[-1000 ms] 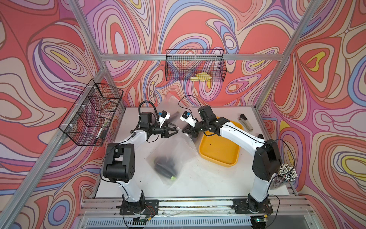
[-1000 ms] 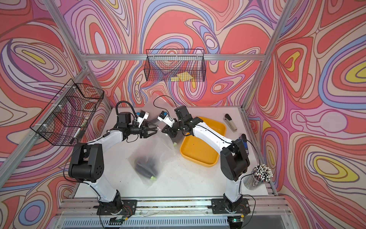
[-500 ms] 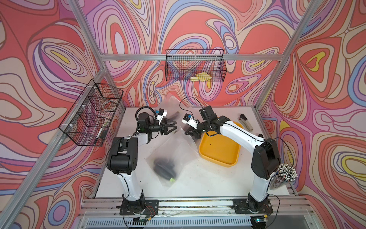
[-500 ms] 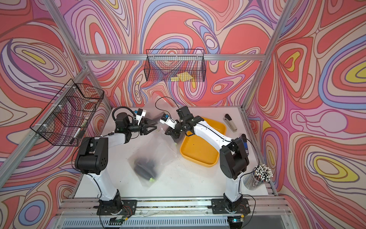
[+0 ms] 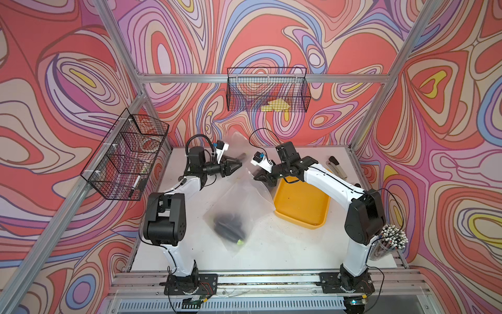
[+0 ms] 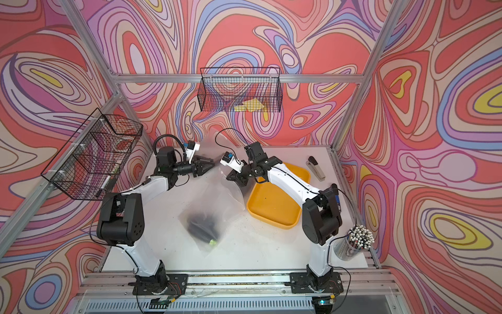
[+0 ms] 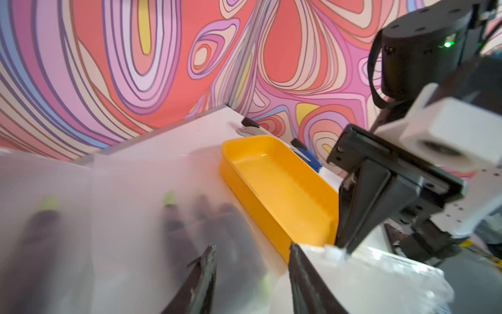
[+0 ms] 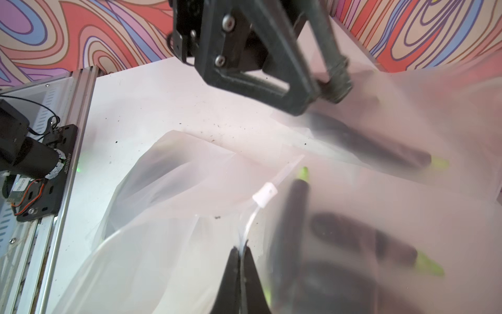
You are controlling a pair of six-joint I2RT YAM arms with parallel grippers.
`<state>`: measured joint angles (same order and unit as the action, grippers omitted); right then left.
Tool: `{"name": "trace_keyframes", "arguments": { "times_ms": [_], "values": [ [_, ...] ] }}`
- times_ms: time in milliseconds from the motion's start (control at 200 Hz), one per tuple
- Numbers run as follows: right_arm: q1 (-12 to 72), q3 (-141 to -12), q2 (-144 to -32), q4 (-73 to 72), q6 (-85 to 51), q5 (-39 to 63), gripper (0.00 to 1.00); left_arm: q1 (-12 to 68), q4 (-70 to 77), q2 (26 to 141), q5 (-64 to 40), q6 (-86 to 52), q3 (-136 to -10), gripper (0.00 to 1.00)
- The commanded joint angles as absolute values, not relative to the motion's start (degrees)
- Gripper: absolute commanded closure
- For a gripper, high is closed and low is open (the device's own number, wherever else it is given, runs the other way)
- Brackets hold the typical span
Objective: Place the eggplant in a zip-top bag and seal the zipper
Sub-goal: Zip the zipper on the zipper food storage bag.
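The clear zip-top bag [image 5: 239,201] [image 6: 214,206] rests its near end on the white table, its zipper edge held up, in both top views. The dark eggplant [image 5: 227,227] [image 6: 202,227] with its green stem sits inside it at the near end. My right gripper [image 8: 240,248] [image 5: 256,178] is shut on the bag's zipper edge, a little short of the white slider [image 8: 264,194]. My left gripper [image 7: 252,247] [image 5: 239,164] hovers open over the bag's far end, facing the right gripper, with nothing pinched. Through the film the eggplant [image 8: 353,239] shows only as blurred dark shapes.
A yellow tray [image 5: 301,214] [image 7: 271,174] lies just right of the bag, under the right forearm. A stapler [image 5: 338,167] is at the back right. A pen cup [image 5: 391,240] stands at the front right corner. Wire baskets [image 5: 125,157] hang on the left and back walls.
The left arm has folded back, and its gripper has shifted a little toward the back wall with its jaws narrowing slightly. The right gripper has kept its hold on the bag edge.
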<state>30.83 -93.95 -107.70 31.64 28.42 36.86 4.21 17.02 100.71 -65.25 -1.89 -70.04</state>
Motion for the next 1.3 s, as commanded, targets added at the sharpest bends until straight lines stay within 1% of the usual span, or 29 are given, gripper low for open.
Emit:
{"name": "trace_keyframes", "arguments": {
  "times_ms": [0,110,215,290,436,521,686,761,866,1032,1112,1292],
  "values": [
    [30.76,-93.60,-108.37,30.06,28.25,36.92,1.00,4.83,-0.79,97.91,-60.39,11.70,-70.01,0.52],
    [30.70,-93.25,-108.20,30.10,29.41,37.59,1.00,4.86,-3.19,97.19,-66.52,15.15,-69.96,0.50],
    [30.35,-93.51,-108.10,31.08,31.29,40.01,1.00,4.84,-10.24,96.64,-67.24,22.96,-71.09,0.48],
    [30.06,-94.65,-108.48,32.32,33.21,42.01,1.00,4.83,-18.73,97.50,-68.07,29.11,-73.84,0.48],
    [29.88,-100.01,-110.83,39.06,38.41,44.54,1.00,4.83,-19.82,99.12,-71.34,33.05,-74.99,0.46],
    [29.72,-101.99,-111.68,42.07,41.05,45.49,1.00,4.83,-26.36,100.77,-73.51,39.18,-78.29,0.45],
    [29.28,-104.15,-113.05,46.08,45.13,46.25,1.00,4.75,-32.90,103.56,-73.66,46.31,-83.08,0.45],
    [29.03,-105.56,-114.05,47.87,46.17,46.30,1.00,4.75,-34.79,104.23,-74.13,47.92,-84.36,0.45],
    [28.93,-106.34,-114.30,49.62,48.21,47.66,1.00,4.75,-32.75,104.78,-73.50,46.51,-84.11,0.44],
    [28.95,-107.08,-114.21,50.81,50.30,49.73,1.00,4.75,-38.94,106.79,-75.91,52.86,-87.05,0.44],
    [28.98,-108.77,-114.84,52.49,51.37,51.67,1.00,5.30,-38.92,107.48,-76.64,53.17,-87.97,0.44],
    [28.93,-109.55,-116.04,50.53,50.50,51.43,1.00,6.32,-39.86,106.85,-76.08,55.17,-88.11,0.44]
  ]
}}
